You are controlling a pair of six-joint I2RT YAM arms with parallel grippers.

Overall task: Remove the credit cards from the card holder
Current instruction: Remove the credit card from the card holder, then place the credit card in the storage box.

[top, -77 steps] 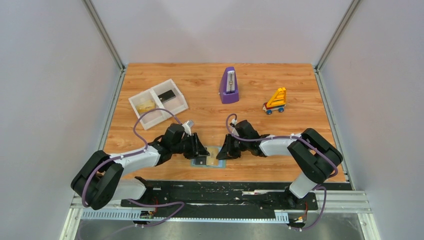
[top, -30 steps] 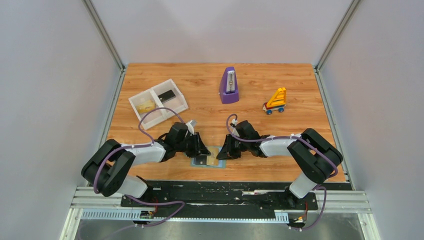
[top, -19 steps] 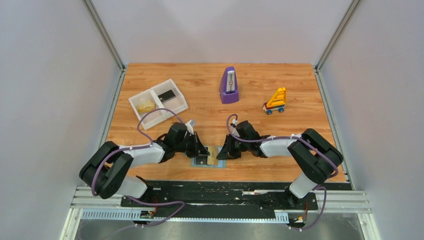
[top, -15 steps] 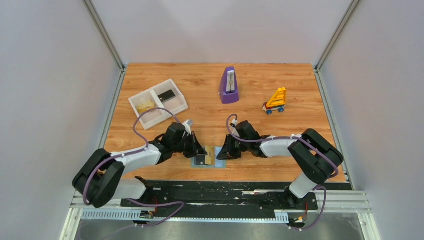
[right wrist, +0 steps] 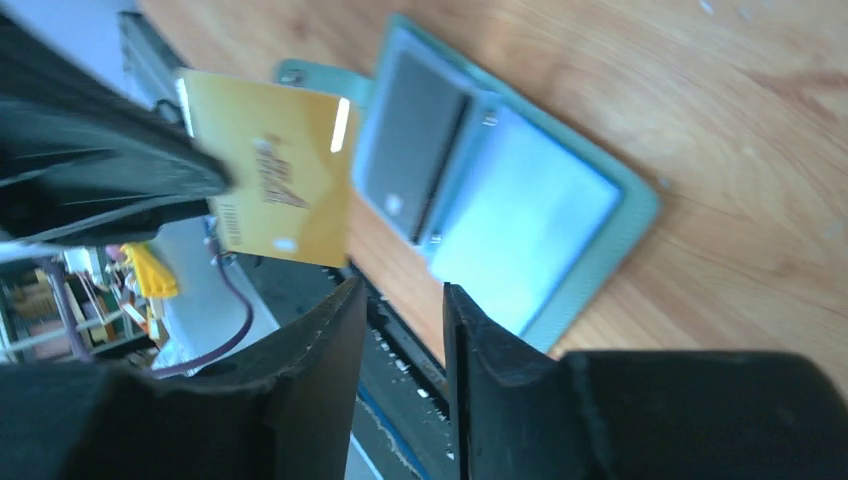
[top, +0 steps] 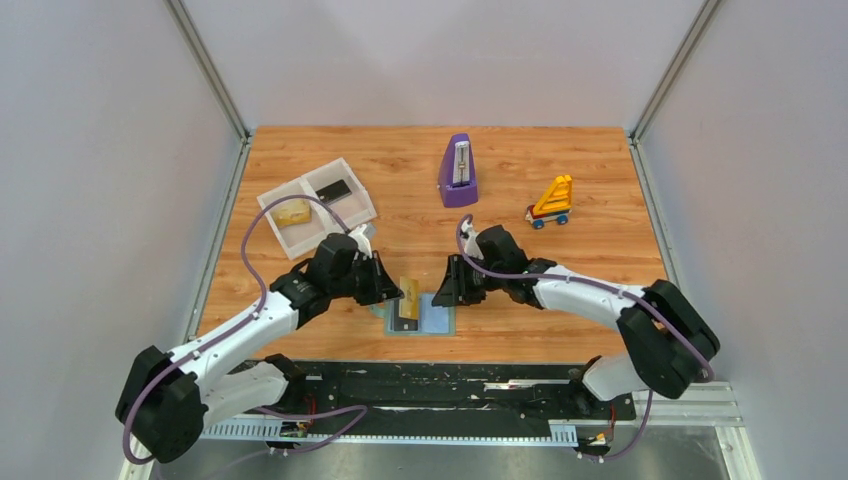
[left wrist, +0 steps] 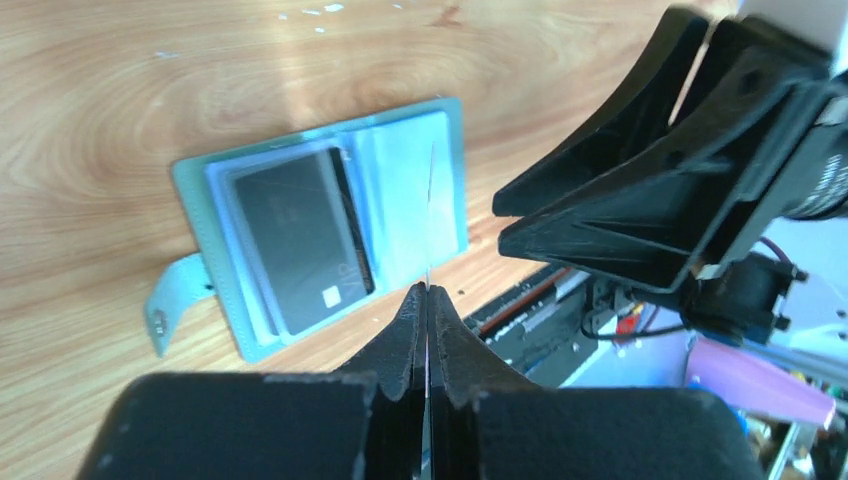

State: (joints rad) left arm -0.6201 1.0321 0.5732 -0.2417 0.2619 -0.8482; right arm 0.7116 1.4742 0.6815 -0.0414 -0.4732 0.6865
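Note:
The pale teal card holder [top: 432, 318] lies open on the wood near the front edge, with a dark grey credit card [top: 404, 322] still in its left pocket. Just above the holder hangs a gold credit card [top: 408, 297], and my left gripper [top: 388, 288] is shut on it. The left wrist view shows that card edge-on as a thin line [left wrist: 430, 190] between the closed fingers [left wrist: 427, 292], over the holder [left wrist: 410, 200]. My right gripper [top: 446, 292] stands open and empty right of the holder. Its wrist view shows the gold card [right wrist: 270, 180], the holder [right wrist: 530, 240] and its parted jaws [right wrist: 400, 292].
A white two-compartment tray [top: 318, 232] sits at the back left with a yellow item [top: 293, 213] and a dark item [top: 333, 188] inside. A purple metronome [top: 458, 172] and a yellow toy [top: 551, 202] stand further back. A black rail [top: 440, 380] runs along the near edge.
My left gripper shut on the gold card, drew it out of the holder and rose up and to the left. The right gripper opened and lifted off the holder.

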